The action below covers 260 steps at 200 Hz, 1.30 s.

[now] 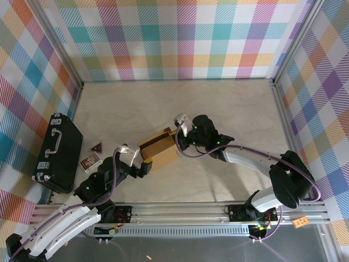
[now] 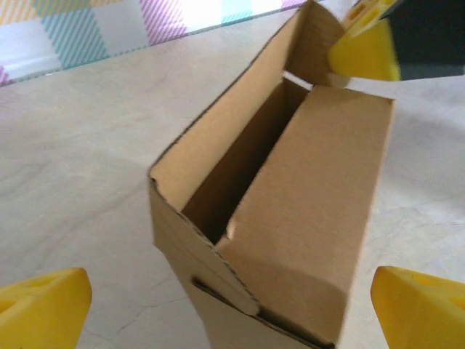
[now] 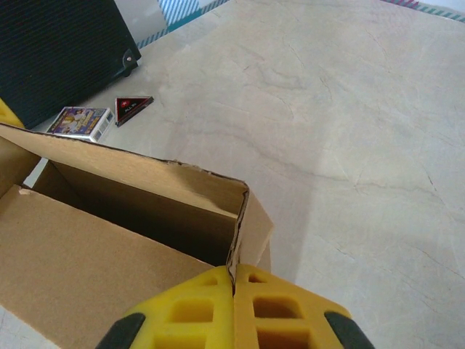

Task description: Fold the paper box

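Left gripper point(image 2: 232, 313): stood released, yellow fingertips point(image 2: 43, 309) spread wide to either side of the paper box point(image 1: 161, 148) at its 7 o'clock end. Paper box: brown cardboard, partly formed, top open, held up off the table point(image 1: 229, 109) slightly left of centre. Right gripper point(image 3: 234, 305): was clenched on the box's upright wall corner at its 3 o'clock end. Black case point(image 1: 57, 153): lay at 9 o'clock of the box, well apart. Small printed pack point(image 1: 90, 161) and dark triangular piece point(image 1: 96, 146): lay between case and box.
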{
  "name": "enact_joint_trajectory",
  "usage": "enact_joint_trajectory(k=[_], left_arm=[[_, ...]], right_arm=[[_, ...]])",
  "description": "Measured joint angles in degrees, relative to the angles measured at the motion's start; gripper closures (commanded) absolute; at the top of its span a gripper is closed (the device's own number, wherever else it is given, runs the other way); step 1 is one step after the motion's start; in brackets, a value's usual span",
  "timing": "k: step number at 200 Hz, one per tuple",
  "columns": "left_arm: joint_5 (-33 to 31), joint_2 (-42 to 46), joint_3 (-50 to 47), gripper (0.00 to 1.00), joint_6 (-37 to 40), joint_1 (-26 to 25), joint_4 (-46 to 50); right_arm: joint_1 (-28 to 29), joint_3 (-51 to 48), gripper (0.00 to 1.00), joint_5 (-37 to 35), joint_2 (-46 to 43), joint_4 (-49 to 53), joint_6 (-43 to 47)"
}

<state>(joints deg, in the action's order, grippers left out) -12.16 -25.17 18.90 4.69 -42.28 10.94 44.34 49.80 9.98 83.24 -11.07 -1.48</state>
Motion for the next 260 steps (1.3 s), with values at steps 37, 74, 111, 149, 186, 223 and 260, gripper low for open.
enact_joint_trajectory(k=[37, 74, 111, 149, 186, 223, 260], left_arm=[[0.5, -10.2, 0.2, 0.01, 3.1, 0.4, -2.6], [2.7, -11.2, 0.2, 0.0, 5.0, 1.0, -5.4], [5.2, -11.6, 0.0, 0.01, 6.4, 4.2, -10.2], [9.7, -15.2, -0.1, 0.05, 8.0, 6.6, -14.7], [12.7, -16.3, -0.8, 0.16, 9.3, 7.0, -17.3], [15.4, -16.4, -0.8, 0.29, 10.2, 7.2, -17.7], [17.7, -17.0, -0.8, 0.33, 10.6, 6.4, -18.6]], right_arm=[[0.0, -0.2, 0.94, 0.0, -0.2, 0.0, 0.5], [0.0, -0.2, 0.94, 0.0, -0.2, 0.0, 0.7], [0.0, -0.2, 0.94, 0.0, -0.2, 0.0, 1.1], [0.0, -0.6, 0.94, 0.0, -0.8, 0.1, 1.9], [-0.1, -0.6, 0.94, -0.5, -1.0, 0.5, 2.2], [-0.6, -0.7, 0.93, -1.8, -1.5, 1.2, 2.4], [-1.3, -1.0, 0.93, -2.1, -2.1, 1.7, 2.5]])
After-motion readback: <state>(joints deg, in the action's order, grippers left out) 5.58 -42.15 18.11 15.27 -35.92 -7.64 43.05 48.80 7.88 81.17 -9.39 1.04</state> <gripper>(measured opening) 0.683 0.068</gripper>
